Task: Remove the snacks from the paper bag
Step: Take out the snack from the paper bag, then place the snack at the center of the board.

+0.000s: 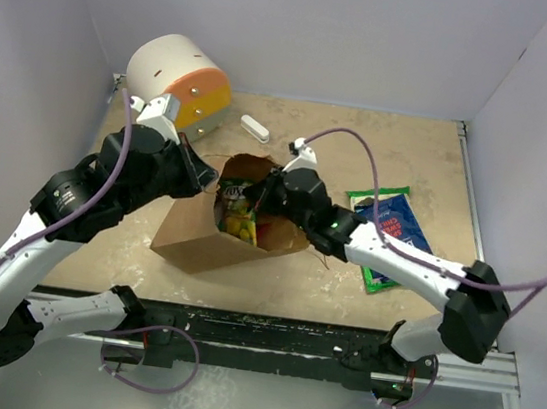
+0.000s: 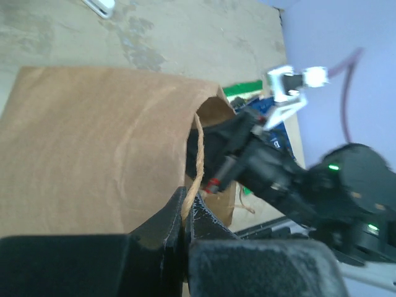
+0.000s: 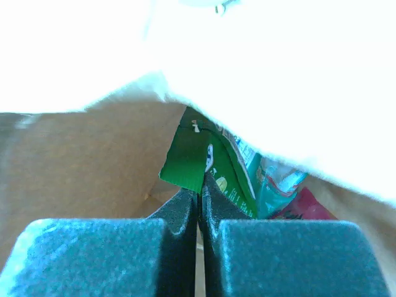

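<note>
The brown paper bag point(image 1: 194, 234) is tilted with its mouth facing up and to the right. My left gripper point(image 1: 207, 171) is shut on the bag's twisted handle point(image 2: 197, 162), seen pinched between the jaws in the left wrist view point(image 2: 187, 207). My right gripper point(image 1: 259, 201) reaches into the bag's mouth and is shut on the edge of a green chip bag point(image 3: 192, 158). A teal packet point(image 3: 272, 185) and a pink packet point(image 3: 303, 210) lie behind it inside the bag point(image 3: 80, 161). Yellow and green packets point(image 1: 237, 215) show in the mouth. A blue-white pouch point(image 1: 402, 226) lies on the table at the right.
A white-and-orange cylinder point(image 1: 179, 76) stands at the back left. A small white bar point(image 1: 254, 127) lies behind the bag. A green packet edge point(image 1: 378, 194) shows under the blue pouch. Walls close in the table on three sides.
</note>
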`<act>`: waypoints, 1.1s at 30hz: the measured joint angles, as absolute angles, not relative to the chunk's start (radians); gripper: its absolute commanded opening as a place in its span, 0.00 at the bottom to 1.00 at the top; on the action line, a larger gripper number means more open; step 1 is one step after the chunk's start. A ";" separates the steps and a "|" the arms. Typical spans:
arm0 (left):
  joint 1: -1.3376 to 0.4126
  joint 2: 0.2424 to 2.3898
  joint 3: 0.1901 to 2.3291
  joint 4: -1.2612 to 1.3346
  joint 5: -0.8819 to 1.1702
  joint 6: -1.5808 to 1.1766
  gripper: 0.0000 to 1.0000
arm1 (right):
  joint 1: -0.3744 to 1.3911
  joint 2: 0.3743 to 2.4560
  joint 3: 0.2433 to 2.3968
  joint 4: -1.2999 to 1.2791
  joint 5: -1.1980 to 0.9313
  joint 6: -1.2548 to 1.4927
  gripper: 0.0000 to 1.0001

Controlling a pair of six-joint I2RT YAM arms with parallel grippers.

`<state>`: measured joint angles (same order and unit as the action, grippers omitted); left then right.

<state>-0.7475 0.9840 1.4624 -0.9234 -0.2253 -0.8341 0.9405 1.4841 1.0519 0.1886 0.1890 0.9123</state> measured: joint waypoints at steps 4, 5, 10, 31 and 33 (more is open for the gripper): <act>-0.748 1.013 1.504 -0.951 -0.303 -0.817 0.00 | 0.913 1.402 1.141 0.033 0.191 0.851 0.00; -0.748 1.018 1.510 -0.957 -0.321 -0.809 0.00 | 0.906 1.387 1.174 -0.015 0.192 0.828 0.00; -0.748 1.040 1.551 -0.971 -0.399 -0.757 0.00 | 0.891 1.340 1.323 -0.199 0.198 0.736 0.00; -0.748 1.029 1.589 -0.994 -0.560 -0.528 0.00 | 0.841 1.243 1.848 -0.641 0.640 0.171 0.00; -0.748 1.029 1.589 -0.996 -0.563 -0.502 0.00 | 0.816 1.206 1.753 -0.610 0.675 0.054 0.00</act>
<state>-0.7475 1.0294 1.5887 -0.9962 -0.5629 -0.5022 0.8162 1.2057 1.7535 -0.6102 0.6754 0.0536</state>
